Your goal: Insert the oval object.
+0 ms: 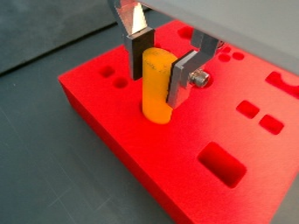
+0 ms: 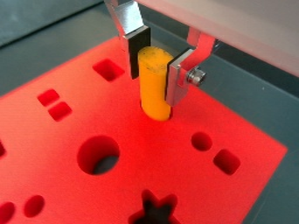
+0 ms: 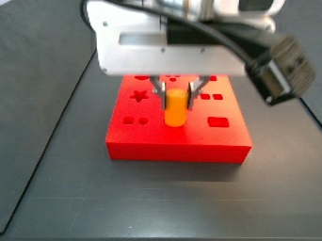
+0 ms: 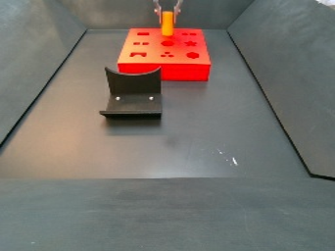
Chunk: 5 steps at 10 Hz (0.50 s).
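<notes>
Claw (image 1: 160,63) grips upright oval peg (image 1: 156,87), its tip at the red block (image 1: 176,166) below; slight misalignment could jam it.

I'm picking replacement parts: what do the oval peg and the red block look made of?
The oval object, held upright in the gripper, looks like smooth yellow-orange plastic with a soft sheen. The red block looks like matte moulded or printed plastic, uniformly coloured with crisp cut-out holes; both are guesses.

The fixture (image 4: 131,93) stands on the dark floor (image 4: 197,147), near the red block (image 4: 197,61)
</notes>
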{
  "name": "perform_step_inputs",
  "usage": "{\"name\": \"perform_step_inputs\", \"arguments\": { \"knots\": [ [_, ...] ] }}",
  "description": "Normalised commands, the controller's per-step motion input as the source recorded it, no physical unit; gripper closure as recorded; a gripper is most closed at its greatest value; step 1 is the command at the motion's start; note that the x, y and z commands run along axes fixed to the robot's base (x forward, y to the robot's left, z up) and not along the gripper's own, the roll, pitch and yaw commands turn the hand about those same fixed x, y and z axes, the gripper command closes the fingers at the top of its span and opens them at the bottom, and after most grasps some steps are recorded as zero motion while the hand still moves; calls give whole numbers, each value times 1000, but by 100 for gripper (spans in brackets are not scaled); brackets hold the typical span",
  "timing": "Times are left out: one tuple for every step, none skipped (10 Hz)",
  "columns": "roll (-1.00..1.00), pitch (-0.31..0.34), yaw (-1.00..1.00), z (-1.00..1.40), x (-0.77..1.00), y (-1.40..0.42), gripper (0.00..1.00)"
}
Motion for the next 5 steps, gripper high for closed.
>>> {"name": "perform_step_inputs", "arguments": {
  "knots": [
    [0,0,0,-1000,0,0,100],
    [0,-1,0,-1000,-140,0,100],
    [0,-30,0,-1000,-100,-49,100],
    [-29,0,0,0,0,20,100],
    [0,0,0,0,0,0,100]
  ]
}}
